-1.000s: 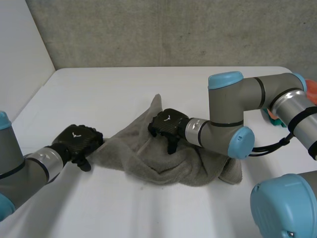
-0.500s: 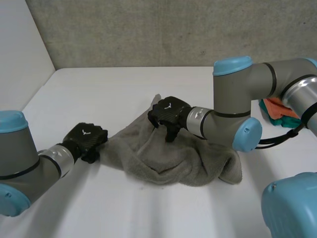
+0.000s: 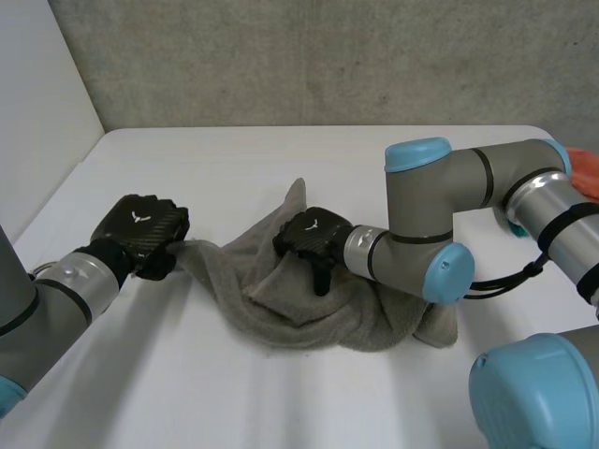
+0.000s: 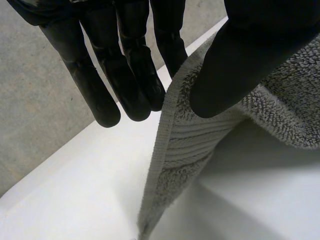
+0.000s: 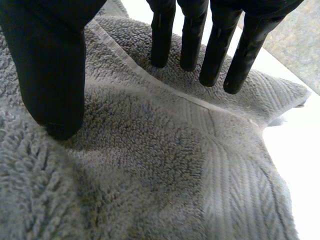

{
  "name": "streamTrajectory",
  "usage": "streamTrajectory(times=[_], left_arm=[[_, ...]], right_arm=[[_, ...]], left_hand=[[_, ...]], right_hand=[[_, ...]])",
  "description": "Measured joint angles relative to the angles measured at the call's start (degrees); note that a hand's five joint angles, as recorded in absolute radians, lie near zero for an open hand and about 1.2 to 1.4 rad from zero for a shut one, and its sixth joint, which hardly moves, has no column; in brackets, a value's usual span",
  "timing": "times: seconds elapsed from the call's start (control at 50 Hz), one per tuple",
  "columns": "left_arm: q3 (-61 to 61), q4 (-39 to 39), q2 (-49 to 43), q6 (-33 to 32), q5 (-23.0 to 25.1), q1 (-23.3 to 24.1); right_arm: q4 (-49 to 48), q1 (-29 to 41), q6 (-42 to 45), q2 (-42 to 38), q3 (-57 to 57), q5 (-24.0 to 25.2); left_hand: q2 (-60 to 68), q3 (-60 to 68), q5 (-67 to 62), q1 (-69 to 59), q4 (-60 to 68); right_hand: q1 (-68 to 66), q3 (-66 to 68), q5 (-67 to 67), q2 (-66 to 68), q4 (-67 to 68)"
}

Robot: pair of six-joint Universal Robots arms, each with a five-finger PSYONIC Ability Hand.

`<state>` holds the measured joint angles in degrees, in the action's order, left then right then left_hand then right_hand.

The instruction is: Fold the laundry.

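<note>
Head view: a crumpled grey towel (image 3: 314, 318) lies mid-worktop (image 3: 187, 393) — the left hand (image 3: 140, 227) grips its left corner between thumb and fingers (image 4: 125, 75); the right hand (image 3: 309, 236) rests straight, spread fingers (image 5: 215, 45) on its middle — gripping nothing.

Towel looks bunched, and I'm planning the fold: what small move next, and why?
Probably pull the left hand outward: its fingers pinch an edge of the towel, while the open right hand rests on its crumpled middle, so pulling should spread it flat.
</note>
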<state>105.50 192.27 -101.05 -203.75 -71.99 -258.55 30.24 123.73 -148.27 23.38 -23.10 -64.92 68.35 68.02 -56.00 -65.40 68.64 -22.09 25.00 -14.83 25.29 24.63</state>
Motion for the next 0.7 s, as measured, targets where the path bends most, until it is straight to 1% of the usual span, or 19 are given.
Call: streamTrajectory(times=[0.18, 0.24, 0.26, 0.28, 0.3, 0.32, 0.34, 0.4, 0.48, 0.56, 0.66, 0.68, 0.7], left_arm=[[0.1, 0.0, 0.4, 0.0, 0.0, -0.1], [0.0, -0.1, 0.3, 0.0, 0.0, -0.1], [0.0, -0.1, 0.3, 0.0, -0.1, -0.2], [0.0, -0.1, 0.4, 0.0, -0.1, -0.2], [-0.1, -0.1, 0.4, 0.0, -0.1, -0.2], [-0.2, 0.0, 0.4, 0.0, -0.1, -0.3], [-0.3, 0.0, 0.5, 0.0, -0.2, -0.3], [-0.5, 0.0, 0.9, 0.0, -0.2, -0.5], [-1.3, 0.2, 2.5, 0.0, -0.4, -0.7], [-2.5, 0.4, 5.2, 0.6, -0.8, -0.6], [-3.6, 0.7, 9.1, 2.9, -1.6, -0.3], [-3.7, 0.7, 9.5, 3.2, -1.7, -0.3], [-3.9, 0.8, 10.7, 4.3, -1.8, -0.2]], right_arm=[[0.0, 1.6, -0.1, -1.3, 0.5, -0.2], [0.0, 2.1, 0.0, -1.5, 0.5, -0.2], [0.0, 2.2, 0.0, -1.6, 0.5, -0.2], [0.0, 2.2, 0.0, -1.6, 0.5, -0.2], [-0.1, 2.3, 0.0, -1.6, 0.5, -0.2], [-0.1, 2.3, 0.0, -1.7, 0.7, -0.4], [-0.3, 2.4, -0.1, -1.6, 0.9, -0.5], [-0.9, 2.3, -0.7, -1.0, 1.5, -1.1], [-2.7, 1.9, -3.7, 3.5, 1.9, -2.8], [-3.6, 1.2, -6.2, 10.8, -0.2, -4.3], [-2.9, -1.3, -5.2, 20.1, -6.9, -4.9], [-2.7, -1.5, -5.0, 20.6, -7.4, -5.0], [-2.2, -2.8, -3.0, 24.5, -11.2, -5.5]], left_hand=[[0.0, 0.0, 0.0, 0.0, 0.0], [0.0, 0.0, 0.0, 0.0, 0.0], [0.0, 0.0, 0.0, 0.0, 0.0], [0.0, 0.0, 0.0, 0.0, 0.0], [0.0, 0.0, 0.0, 0.0, 0.0], [0.0, 0.0, 0.0, 0.0, 0.0], [0.0, 0.0, 0.0, 0.0, 0.0], [0.0, 0.0, 0.0, 0.0, 0.0], [0.0, 0.0, 0.0, 0.0, 0.0], [0.0, 0.0, 0.0, 0.0, 0.0], [0.0, 0.1, 0.0, 0.0, 0.0], [0.1, 0.2, 0.0, 0.0, 0.0], [0.2, 0.2, 0.0, 0.0, 0.0]], right_hand=[[0.3, -0.4, 1.3, -0.2, -0.9], [-1.8, 2.4, -2.4, 2.2, 2.6], [-12.6, 11.8, -13.9, 14.4, 14.9], [-12.6, 11.8, -13.9, 14.4, 14.9], [-18.2, 12.1, -20.4, 22.4, 21.6], [-27.7, 12.1, -32.4, 34.4, 34.0], [-32.2, 12.1, -38.9, 40.5, 40.6], [-32.9, 12.1, -41.1, 42.0, 43.1], [-33.6, 12.1, -41.4, 42.0, 43.5], [-33.6, 12.1, -41.4, 42.0, 43.5], [-33.6, 12.1, -41.6, 42.0, 43.5], [-33.6, 12.1, -41.6, 42.0, 43.5], [-33.6, 12.1, -41.7, 42.0, 43.5]])
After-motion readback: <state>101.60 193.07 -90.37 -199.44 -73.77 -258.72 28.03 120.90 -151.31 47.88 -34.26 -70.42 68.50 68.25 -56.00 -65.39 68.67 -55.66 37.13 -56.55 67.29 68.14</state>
